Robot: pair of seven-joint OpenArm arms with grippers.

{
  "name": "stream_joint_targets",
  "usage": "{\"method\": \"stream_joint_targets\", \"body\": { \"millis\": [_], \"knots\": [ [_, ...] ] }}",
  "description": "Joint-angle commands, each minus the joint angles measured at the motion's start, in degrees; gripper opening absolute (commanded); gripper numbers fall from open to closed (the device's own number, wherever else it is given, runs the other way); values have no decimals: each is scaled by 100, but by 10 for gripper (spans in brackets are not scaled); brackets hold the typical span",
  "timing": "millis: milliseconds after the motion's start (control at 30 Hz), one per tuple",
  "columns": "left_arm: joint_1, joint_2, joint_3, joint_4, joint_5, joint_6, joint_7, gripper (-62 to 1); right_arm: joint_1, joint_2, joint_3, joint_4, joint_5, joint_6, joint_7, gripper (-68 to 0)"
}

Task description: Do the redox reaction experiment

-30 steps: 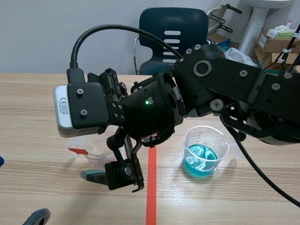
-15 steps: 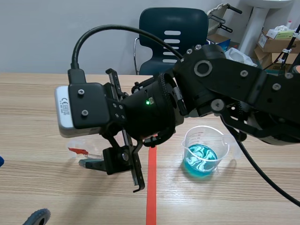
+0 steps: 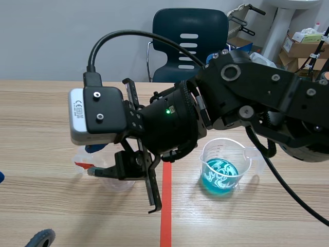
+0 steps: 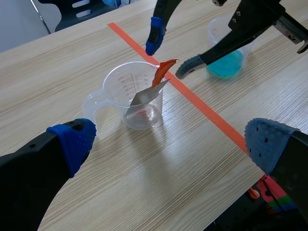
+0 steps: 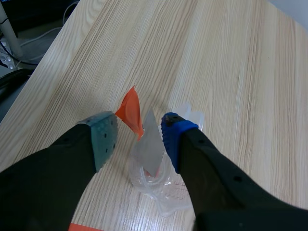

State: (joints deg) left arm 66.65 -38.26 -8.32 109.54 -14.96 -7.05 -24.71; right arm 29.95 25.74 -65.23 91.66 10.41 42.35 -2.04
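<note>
Metal strip [image 4: 147, 94] w/ an orange-red end is stood slanted in a clear measuring cup [image 4: 118, 91], grey end down inside, orange end up past the rim. The cup is set on the table [image 4: 144, 183], just beside the orange tape line [image 4: 211, 114], its handle turned toward the left gripper [image 4: 171, 144]. Printed graduations are seen on the cup wall but can't be read.

The right gripper [image 5: 139, 137] is held over the cup w/ fingers closing. The strip's upper part is flanked by its 2 pads: grey-green pad [image 5: 103, 132] next to the orange tip, blue pad [image 5: 173, 132] next to the grey edge. Whether either pad touches the strip can't be told.

The left gripper is spread wide w/ nothing between its fingers; the cup is ahead of it.

A 2nd cup w/ blue liquid [image 3: 222, 172] is placed on the other side of the tape line. A "CE" mark is printed on the grey camera housing [image 3: 95, 116] at the right wrist. A dark chair [image 3: 190, 36] is seen behind the table.
</note>
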Motion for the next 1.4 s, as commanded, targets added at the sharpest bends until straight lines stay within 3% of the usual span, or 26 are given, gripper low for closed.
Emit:
{"method": "stream_joint_targets", "body": {
  "millis": [0, 300, 600, 700, 1100, 1367],
  "knots": [
    [-15, 15, -11, 76, -22, 15, -81, 14, 118, -4, 66, 48, 74, 37, 46, -515],
    [-15, 15, -11, 76, -22, 15, -81, 14, 118, -4, 66, 48, 74, 37, 50, -666],
    [-15, 15, -11, 76, -22, 15, -81, 14, 120, 20, 72, 48, 83, -44, 109, -665],
    [-15, 15, -11, 76, -22, 15, -81, 14, 136, 109, 103, 48, 354, -227, 179, -665],
    [-15, 15, -11, 76, -24, 15, -81, 14, 133, 382, 426, 48, 1263, -251, 251, -665],
    [-15, 15, -11, 76, -22, 13, -81, 14, 177, 765, 717, 48, 1853, -337, 380, -665]
  ]
}}
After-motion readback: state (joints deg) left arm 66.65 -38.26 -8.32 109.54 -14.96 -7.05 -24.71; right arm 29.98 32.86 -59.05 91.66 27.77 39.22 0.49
